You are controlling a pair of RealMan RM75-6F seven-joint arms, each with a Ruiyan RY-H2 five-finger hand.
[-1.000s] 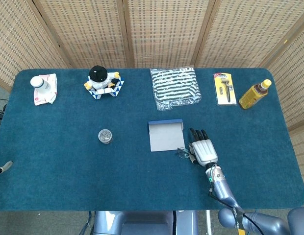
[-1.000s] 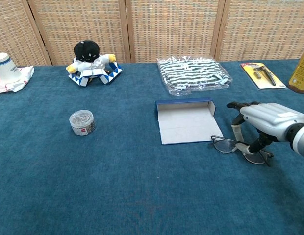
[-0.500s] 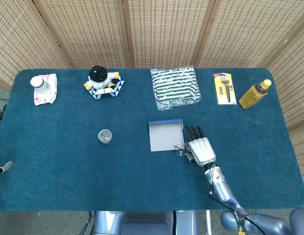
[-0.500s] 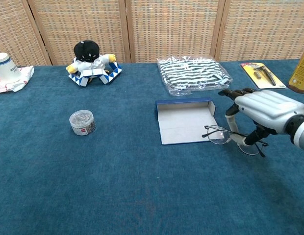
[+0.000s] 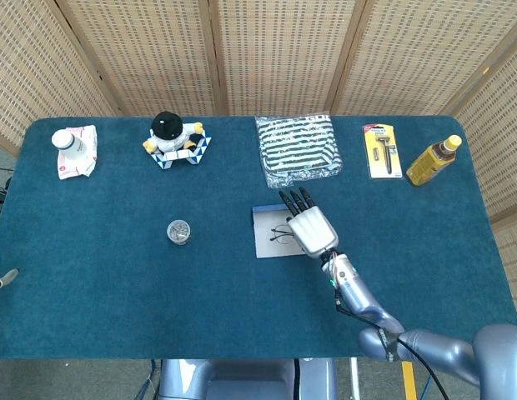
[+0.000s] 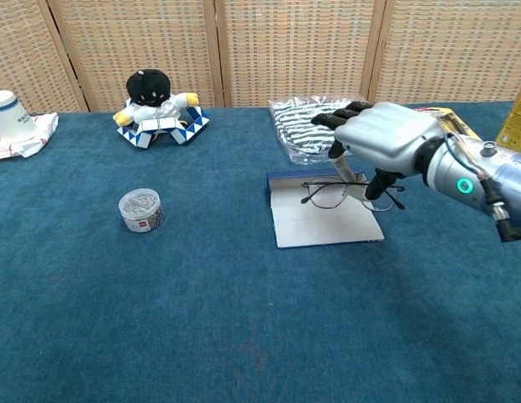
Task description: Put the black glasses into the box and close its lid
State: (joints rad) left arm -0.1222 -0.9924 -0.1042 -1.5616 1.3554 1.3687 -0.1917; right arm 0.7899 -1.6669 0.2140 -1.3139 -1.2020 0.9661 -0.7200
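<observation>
Now the right robot hand (image 6: pixel 381 134) holds the black glasses (image 6: pixel 328 192) w/ thumb and finger, above the open box (image 6: pixel 323 220) near table (image 5: pixel 100 275) center. Blue felt covers the table; woven wicker screens (image 5: pixel 283 50) stand behind its far edge.

The open box (image 6: pixel 323 220) is covered from above by the right hand (image 6: pixel 382 138) and the black glasses (image 6: pixel 328 192) it holds. Just behind the box, the way is blocked by the striped packet (image 6: pixel 328 126). Bare blue table (image 6: pixel 244 336) is seen in front and left, up to the small jar (image 6: pixel 141 210).
</observation>
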